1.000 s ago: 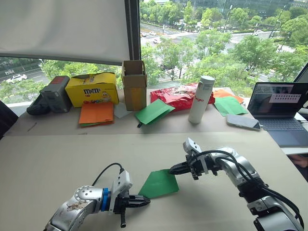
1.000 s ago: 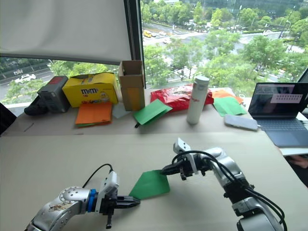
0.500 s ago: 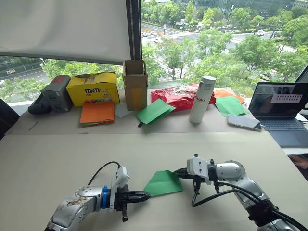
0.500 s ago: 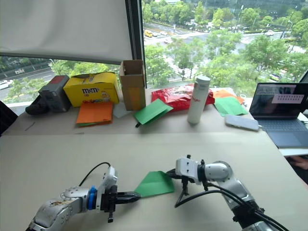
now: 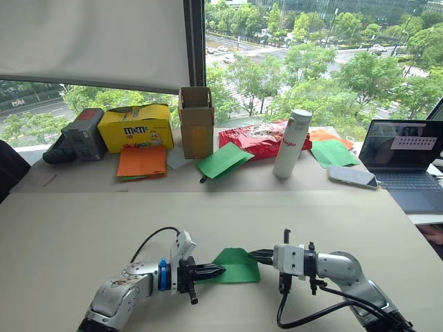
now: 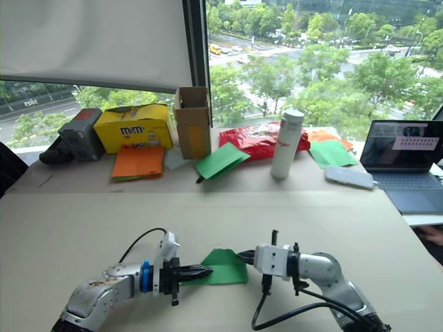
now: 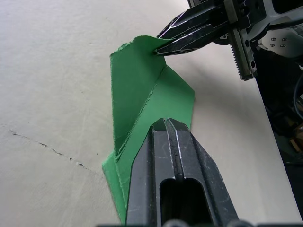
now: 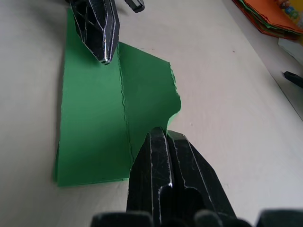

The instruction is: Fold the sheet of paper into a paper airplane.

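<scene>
The sheet of paper [image 5: 239, 268] is bright green and lies on the table between my two grippers, with a straight crease [image 7: 142, 106] and one flap lifted. My left gripper [image 5: 220, 270] is shut, and its tips rest on top of the sheet's near-left part [image 7: 165, 122]. My right gripper [image 5: 252, 255] is shut on the sheet's raised corner [image 7: 158, 48] on the opposite side. The right wrist view has the sheet [image 8: 90, 123] spread flat beyond my right gripper [image 8: 158, 131], with my left gripper [image 8: 105, 59] touching down beside the crease.
Along the back by the window stand an orange paper stack [image 5: 140, 162], a yellow box [image 5: 135, 128], a cardboard box [image 5: 196, 121], loose green sheets [image 5: 223, 159], a red bag [image 5: 252, 138] and a white bottle [image 5: 292, 142]. A phone [image 5: 353, 176] and laptop [image 5: 408, 155] lie at right.
My right arm has turned, still holding its corner. My left gripper has slid forward from the sheet's corner onto the sheet. The grippers are closer together.
</scene>
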